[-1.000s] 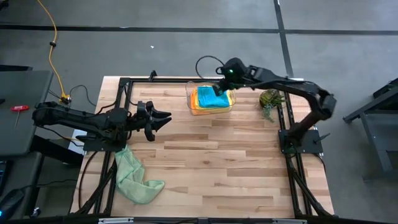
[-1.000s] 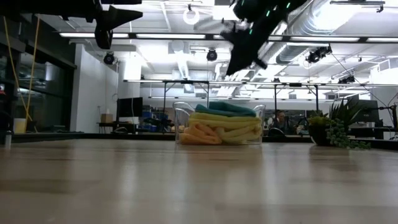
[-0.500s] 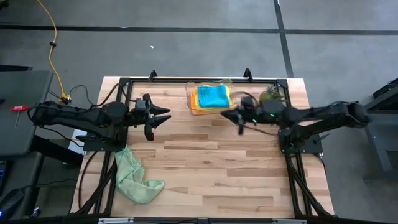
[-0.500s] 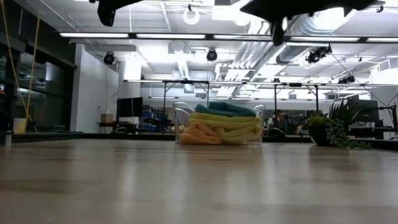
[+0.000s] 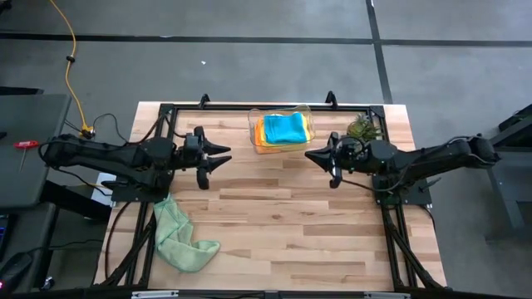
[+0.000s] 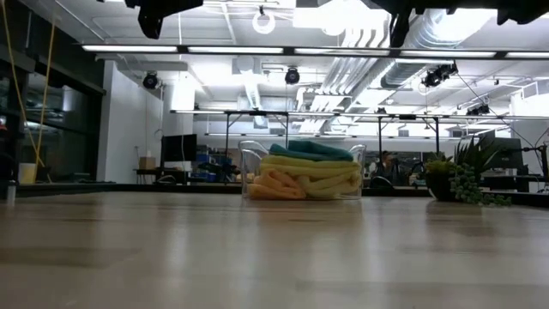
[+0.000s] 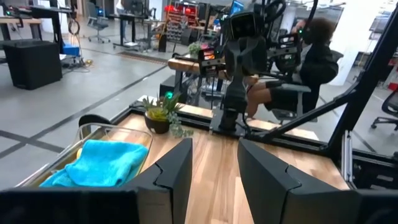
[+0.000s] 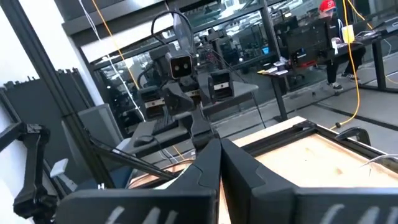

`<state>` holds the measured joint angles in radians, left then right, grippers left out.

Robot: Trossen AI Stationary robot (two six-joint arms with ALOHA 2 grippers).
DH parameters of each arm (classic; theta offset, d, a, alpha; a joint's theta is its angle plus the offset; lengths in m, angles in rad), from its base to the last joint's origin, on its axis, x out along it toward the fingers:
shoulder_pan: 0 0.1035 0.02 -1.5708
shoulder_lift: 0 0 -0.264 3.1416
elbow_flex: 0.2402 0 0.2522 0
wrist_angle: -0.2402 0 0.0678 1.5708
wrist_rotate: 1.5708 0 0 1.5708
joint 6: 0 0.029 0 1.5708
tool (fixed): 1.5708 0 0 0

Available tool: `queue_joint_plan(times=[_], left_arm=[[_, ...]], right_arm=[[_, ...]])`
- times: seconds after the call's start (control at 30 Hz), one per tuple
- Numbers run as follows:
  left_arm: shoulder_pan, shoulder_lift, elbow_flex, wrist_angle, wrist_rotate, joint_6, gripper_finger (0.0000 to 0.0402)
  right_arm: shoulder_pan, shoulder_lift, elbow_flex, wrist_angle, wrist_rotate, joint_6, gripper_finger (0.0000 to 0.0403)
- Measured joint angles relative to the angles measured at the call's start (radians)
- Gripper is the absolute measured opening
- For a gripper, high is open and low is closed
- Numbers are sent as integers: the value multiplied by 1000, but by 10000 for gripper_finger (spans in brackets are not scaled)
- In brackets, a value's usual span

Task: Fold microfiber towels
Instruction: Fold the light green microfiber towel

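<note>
A clear bin [image 5: 253, 124] at the table's far middle holds a stack of folded towels: teal [image 5: 284, 127] on top, orange and yellow [image 6: 309, 178] below. A light green towel [image 5: 179, 237] lies crumpled at the table's near left, by the left edge. My left gripper [image 5: 221, 158] hovers open and level, left of the bin and high above the table. My right gripper [image 5: 311, 154] hovers shut and level, right of the bin, facing the left one. Neither holds anything.
A small potted plant [image 5: 362, 129] stands at the far right beside the bin. Black frame rails [image 5: 166, 116] run along the table's left, right and far edges. Bare wood [image 5: 283, 216] spreads across the middle and near side.
My right gripper has drawn back from above the bin toward the table's right and near side, tipping from pointing down to level, and has stayed shut. My left gripper has risen a little and rolled slightly. The towels have not moved.
</note>
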<state>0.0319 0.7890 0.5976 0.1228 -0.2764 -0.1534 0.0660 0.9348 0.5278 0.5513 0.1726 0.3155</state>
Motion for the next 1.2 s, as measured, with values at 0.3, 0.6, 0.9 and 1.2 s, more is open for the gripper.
queue_joint_plan(times=[0.3,0.6,0.9,1.2], left_arm=[[-38,68,73,-103,5,-53,124],[-277,221,360,-888,106,-193,189],[-642,333,211,-1088,239,-542,202],[-784,419,59,-1004,228,-873,202]], right_arm=[[0,0,0,-14,-1,-3,2],[0,0,0,-49,-1,-2,2],[0,1,0,-65,-2,0,2],[0,1,0,-99,22,25,2]])
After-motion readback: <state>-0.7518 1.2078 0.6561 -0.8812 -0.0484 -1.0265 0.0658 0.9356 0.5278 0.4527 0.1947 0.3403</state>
